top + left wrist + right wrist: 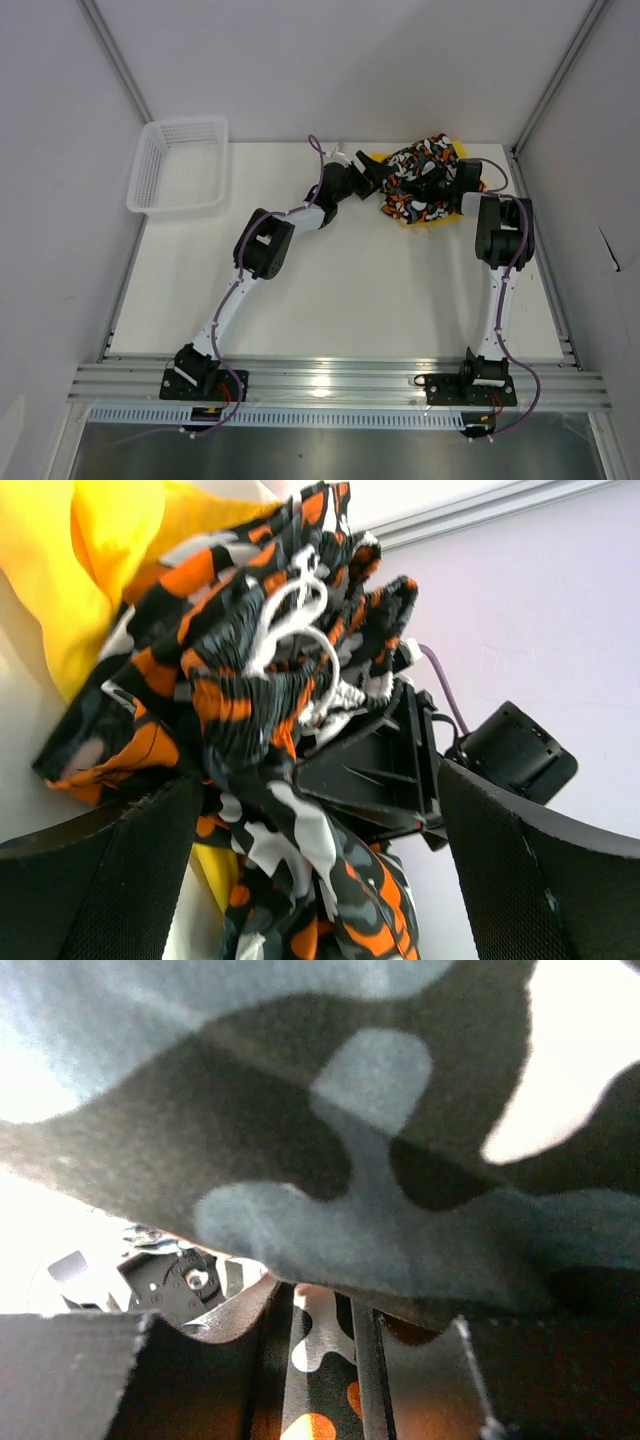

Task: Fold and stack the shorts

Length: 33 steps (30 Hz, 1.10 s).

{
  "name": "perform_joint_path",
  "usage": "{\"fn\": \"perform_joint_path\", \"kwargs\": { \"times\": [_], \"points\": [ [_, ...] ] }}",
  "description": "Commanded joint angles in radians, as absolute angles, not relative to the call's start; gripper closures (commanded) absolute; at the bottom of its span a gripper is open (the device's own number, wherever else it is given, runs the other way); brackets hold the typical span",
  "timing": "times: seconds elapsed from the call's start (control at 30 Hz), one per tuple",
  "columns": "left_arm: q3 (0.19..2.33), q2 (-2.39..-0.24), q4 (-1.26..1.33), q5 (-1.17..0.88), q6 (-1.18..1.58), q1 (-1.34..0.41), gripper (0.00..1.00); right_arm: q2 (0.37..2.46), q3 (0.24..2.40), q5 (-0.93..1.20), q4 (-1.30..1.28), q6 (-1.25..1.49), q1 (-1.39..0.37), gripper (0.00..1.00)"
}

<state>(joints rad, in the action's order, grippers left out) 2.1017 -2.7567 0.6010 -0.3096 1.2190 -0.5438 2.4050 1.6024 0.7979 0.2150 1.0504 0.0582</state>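
Note:
The patterned shorts [415,185] lie bunched on top of the yellow shorts [463,150] at the back right of the table. My left gripper [378,172] is at the heap's left edge, open wide. In the left wrist view a hanging fold of the patterned shorts [250,680] sits between its fingers [100,880] without being squeezed, and the yellow shorts [90,570] show behind. My right gripper [440,180] is buried in the heap from the right. Its jaws stand narrow with a strip of the patterned shorts [350,1110] loose between them at the right gripper [320,1380].
A white mesh basket [180,165] stands at the back left corner. The booth's back wall and right aluminium frame [520,160] run close behind and beside the heap. The right gripper's black body [370,770] is directly ahead of my left fingers.

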Motion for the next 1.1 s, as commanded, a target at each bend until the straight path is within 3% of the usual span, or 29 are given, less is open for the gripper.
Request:
{"fn": "perform_joint_path", "kwargs": {
  "times": [0.0, 0.2, 0.43, 0.83, 1.07],
  "points": [
    [2.111, -2.683, 0.667, -0.296, 1.177, -0.543, 0.01, 2.352, 1.549, 0.802, 0.165, 0.996, 0.057, 0.67],
    [2.059, -2.582, 0.657, -0.307, 1.037, -0.531, 0.01, 2.356, 1.577, 0.897, 0.374, 1.084, 0.067, 0.57],
    [2.049, -2.572, 0.647, -0.305, 1.008, -0.531, 0.01, 2.43, 1.698, 0.93, 0.578, 1.235, 0.077, 0.58],
    [2.095, -2.595, 0.626, -0.313, 1.0, -0.529, 0.01, 2.563, 1.844, 0.779, 0.514, 1.195, 0.115, 0.6],
    [2.106, -2.608, 0.621, -0.311, 1.005, -0.531, 0.01, 2.605, 1.838, 0.631, 0.534, 1.203, 0.14, 0.52]
  ]
}}
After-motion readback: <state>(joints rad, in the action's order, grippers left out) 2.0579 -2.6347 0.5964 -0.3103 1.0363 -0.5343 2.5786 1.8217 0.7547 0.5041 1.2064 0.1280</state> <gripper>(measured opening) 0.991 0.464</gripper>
